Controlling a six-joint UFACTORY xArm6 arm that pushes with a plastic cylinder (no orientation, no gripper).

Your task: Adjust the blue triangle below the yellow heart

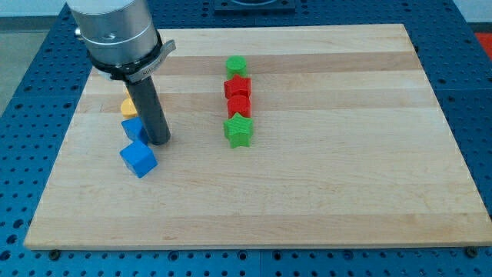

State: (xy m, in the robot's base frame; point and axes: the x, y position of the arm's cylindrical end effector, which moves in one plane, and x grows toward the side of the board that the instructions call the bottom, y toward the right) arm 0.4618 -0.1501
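The blue triangle (133,128) lies near the board's (323,185) left edge, about mid-height in the view. My rod covers its right part, so its outline, its long axis and the way it points cannot be made out; only a blue face with an edge toward the view's left shows. Just above it sits the yellow heart (127,107), also half hidden behind the rod, its lower edge touching or nearly touching the triangle. My tip (159,143) stands on the wood right against the triangle's right side, at its lower corner. I carry no fingers or jaws, only the straight dark rod, so nothing is grasped.

Just below the triangle and slightly toward the view's left of the tip lies a blue cube (138,159), turned with a corner toward the view's bottom; it is close to the triangle, and I cannot tell if they touch.

Well apart, toward the board's middle, four blocks stand in a tight column: a green block (236,65) at the top, a red star (237,86) under it, a red block (239,105) next, and a green star (238,131) at the bottom.
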